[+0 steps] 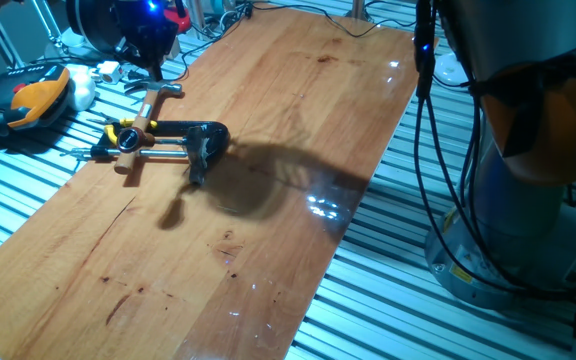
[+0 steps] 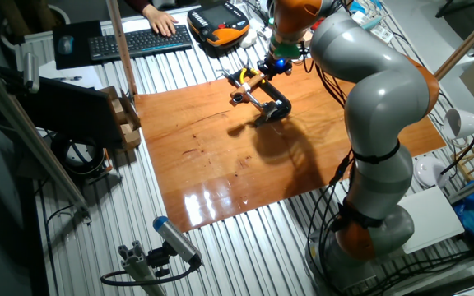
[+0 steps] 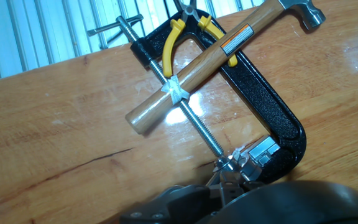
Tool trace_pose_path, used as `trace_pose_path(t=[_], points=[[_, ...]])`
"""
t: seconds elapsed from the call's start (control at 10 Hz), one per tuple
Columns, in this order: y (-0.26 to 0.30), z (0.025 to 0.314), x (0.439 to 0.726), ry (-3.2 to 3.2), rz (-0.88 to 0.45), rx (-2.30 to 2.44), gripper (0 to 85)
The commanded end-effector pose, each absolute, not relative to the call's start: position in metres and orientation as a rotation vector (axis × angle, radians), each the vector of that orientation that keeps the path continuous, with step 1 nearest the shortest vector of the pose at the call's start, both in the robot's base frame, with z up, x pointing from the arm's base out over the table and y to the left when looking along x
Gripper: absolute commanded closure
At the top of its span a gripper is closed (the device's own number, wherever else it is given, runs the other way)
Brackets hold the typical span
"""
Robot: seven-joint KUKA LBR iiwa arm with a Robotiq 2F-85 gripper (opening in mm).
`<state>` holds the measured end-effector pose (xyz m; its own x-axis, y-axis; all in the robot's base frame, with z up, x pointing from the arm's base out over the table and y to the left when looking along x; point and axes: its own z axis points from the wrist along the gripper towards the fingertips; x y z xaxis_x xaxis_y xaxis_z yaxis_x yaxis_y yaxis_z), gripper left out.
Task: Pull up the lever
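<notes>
A small black clamp (image 3: pixel 288 127) lies on the wooden board, its threaded steel rod (image 3: pixel 194 121) running across its opening. The lever (image 3: pixel 238 163) shows as a short silvery piece at the clamp's jaw end, partly covered by my hand. From the fixed view it is a short dark arm (image 1: pixel 198 168) sticking out of the clamp's frame toward the front. My gripper (image 1: pixel 155 60) (image 2: pixel 273 70) hangs above the clamp. In the hand view only its blurred dark bulk (image 3: pixel 253 202) fills the bottom edge, so its fingers cannot be read.
A hammer with a pale wooden handle (image 3: pixel 197 68) lies across the rod. Yellow-handled pliers (image 3: pixel 173 40) sit under it. An orange and black pendant (image 1: pixel 33 98) and cables lie off the board's far left corner. The board's left edge (image 1: pixel 28 235) drops to ribbed metal.
</notes>
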<state>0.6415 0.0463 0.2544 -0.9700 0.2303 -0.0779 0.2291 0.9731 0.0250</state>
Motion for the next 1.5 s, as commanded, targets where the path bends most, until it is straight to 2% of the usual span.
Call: trace_pose_path(t=[0.0,1.4], points=[[0.0463,0.2544,0.6414,3.041,0.024,0.353,85.0],[0.0500,0.2536,0.6402,3.037,0.027,0.334,85.0]])
